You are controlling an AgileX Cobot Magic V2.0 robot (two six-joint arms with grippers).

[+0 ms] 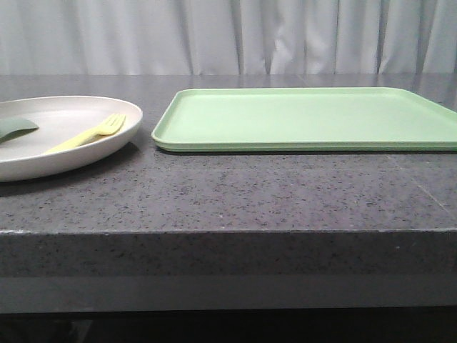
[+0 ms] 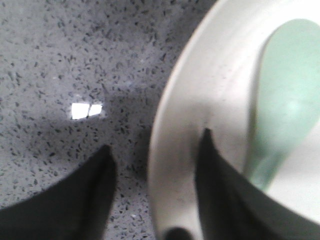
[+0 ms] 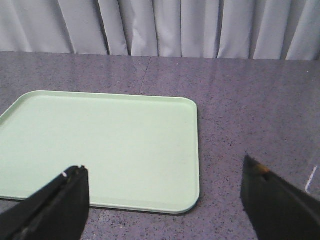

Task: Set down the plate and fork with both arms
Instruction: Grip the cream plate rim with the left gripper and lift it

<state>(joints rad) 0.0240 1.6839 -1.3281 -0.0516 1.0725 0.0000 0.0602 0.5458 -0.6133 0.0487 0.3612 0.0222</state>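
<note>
My left end effector point(image 2: 155, 145) is spread astride the rim of the plate point(image 1: 43, 161), one finger inside and one outside, ready to pinch it. The plate sits on the tabletop point(image 1: 235, 193) beside the green tray point(image 1: 307, 118), carrying the fork point(image 1: 86, 134) and a grey-green spoon point(image 2: 287, 100). My right end effector point(image 3: 165, 185) is held wide open short of the tray, pointing almost level towards it.

The flat rectangular light-green tray point(image 1: 307, 118) lies bare, its low rim open to approach from above and from the near side. A narrow strip of dark speckled stone table point(image 1: 228, 193) separates it from the round off-white plate point(image 1: 43, 153) at left, where a pale-yellow plastic fork point(image 1: 89, 133) and a grey-green spoon point(image 1: 16, 128) occupy the surface.
</note>
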